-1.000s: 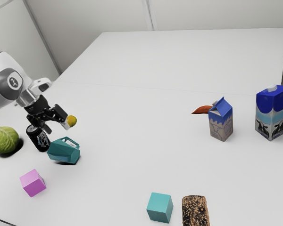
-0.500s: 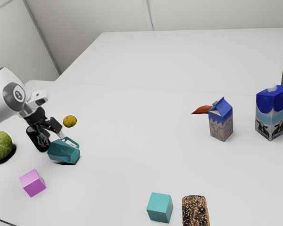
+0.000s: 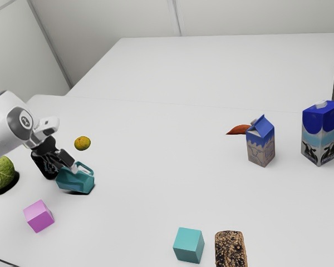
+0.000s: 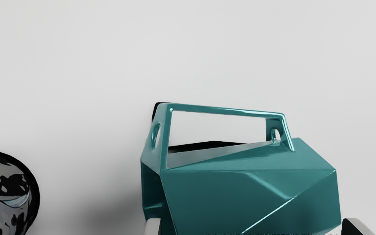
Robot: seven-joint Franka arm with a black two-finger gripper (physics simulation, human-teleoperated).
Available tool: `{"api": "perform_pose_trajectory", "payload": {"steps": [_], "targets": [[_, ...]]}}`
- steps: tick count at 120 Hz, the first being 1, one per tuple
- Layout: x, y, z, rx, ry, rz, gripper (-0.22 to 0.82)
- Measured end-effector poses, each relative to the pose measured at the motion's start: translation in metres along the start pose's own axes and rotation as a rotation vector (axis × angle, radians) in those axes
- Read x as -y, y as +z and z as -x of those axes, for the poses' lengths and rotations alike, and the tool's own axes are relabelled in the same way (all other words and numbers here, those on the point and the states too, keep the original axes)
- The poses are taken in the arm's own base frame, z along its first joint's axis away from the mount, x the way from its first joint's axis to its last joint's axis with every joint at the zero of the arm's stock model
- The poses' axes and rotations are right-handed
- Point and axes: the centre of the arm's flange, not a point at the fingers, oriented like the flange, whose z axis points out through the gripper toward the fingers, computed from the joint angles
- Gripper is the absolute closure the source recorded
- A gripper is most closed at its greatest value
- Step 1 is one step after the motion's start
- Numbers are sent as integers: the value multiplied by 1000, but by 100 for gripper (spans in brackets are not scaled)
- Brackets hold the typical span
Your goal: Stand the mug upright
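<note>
One mug (image 4: 250, 195) on its side on table (image 3: 156, 150), handle up, between jaws of gripper (image 3: 72, 167), spread apart; can (image 4: 5, 195) near mug; then fruit (image 3: 82, 143), pink cube (image 3: 38, 216), cabbage (image 3: 0, 173); well apart, toward exterior view's right, teal cube (image 3: 188, 245), bread (image 3: 231, 250), small carton (image 3: 260, 144), big carton (image 3: 322, 133)
</note>
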Motion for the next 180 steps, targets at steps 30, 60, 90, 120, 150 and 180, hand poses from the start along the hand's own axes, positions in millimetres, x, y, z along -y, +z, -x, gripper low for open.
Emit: {"api": "perform_pose_trajectory", "payload": {"steps": [30,60,90,120,150,180], "targets": [[3,17,6,4,-1,48,0],[4,16,6,-15,12,83,14],[4,1,8,-37,30,106,28],[5,-5,7,-48,44,117,60],[-17,-17,-13,-66,109,125,74],[-45,-25,-40,-70,189,134,78]]}}
